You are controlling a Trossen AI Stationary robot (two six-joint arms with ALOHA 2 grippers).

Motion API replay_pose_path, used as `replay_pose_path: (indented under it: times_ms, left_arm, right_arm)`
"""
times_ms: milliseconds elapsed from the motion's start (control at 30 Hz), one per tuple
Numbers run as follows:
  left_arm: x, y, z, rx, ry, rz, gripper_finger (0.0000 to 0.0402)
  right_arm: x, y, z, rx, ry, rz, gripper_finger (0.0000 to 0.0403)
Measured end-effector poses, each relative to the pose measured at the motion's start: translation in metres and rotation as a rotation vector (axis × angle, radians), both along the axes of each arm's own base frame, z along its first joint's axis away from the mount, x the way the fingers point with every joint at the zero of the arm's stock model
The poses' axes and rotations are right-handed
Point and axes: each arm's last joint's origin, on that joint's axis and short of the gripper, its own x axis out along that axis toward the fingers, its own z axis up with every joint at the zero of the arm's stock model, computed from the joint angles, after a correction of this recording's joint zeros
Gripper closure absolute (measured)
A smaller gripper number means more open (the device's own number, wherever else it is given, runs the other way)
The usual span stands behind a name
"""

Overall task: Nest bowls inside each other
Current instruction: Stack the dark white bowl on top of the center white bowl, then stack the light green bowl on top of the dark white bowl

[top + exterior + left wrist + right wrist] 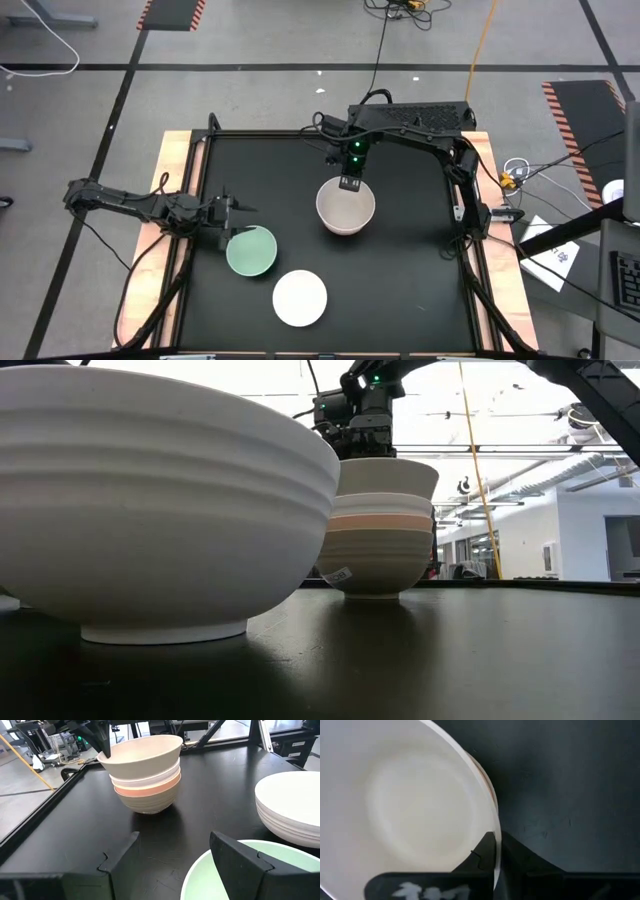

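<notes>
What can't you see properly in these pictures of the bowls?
- Stack of bowls: the high view shows only the top beige bowl; the bowls under it are hidden.
- Mint green bowl: missing from the low view, where the big white bowl fills that side.
- Left gripper: open by the mint bowl's rim; contact can't be told.
- Right gripper: pinches the top bowl's rim, so the right wrist view hides the stack's lower bowls.

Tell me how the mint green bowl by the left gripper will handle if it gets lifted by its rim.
The mint green bowl looks rigid with a thin rim, so the open left gripper could probably pinch its wall without it flexing. Its smooth surface may be slippery, so it might swing or slip in a one-sided hold. Like the white bowl, it seems deep and rounded, on a foot, so probably stable once set down.
</notes>
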Motion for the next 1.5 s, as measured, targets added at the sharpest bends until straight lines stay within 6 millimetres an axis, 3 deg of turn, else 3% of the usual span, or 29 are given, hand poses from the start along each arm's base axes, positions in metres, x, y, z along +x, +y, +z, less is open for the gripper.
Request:
replay_pose_path:
  times_ms: [733,1167,1500]
  left_arm:
    - [-0.0001,-0.0001,-0.0002,0.001,0.002,-0.002,0.016]
    - [-0.0001,-0.0001,-0.0004,0.0,0.004,-0.001,0.016]
    - [-0.0001,-0.0001,-0.0005,-0.003,0.005,-0.001,0.016]
  right_arm:
    - [0.0011,0.0,0.0,0.013,-0.022,0.023,0.0392]
    - [0.0033,0.0,-0.0012,0.035,-0.044,0.015,0.0282]
    - [0.0053,-0.0008,-0.0007,0.029,-0.066,0.008,0.0228]
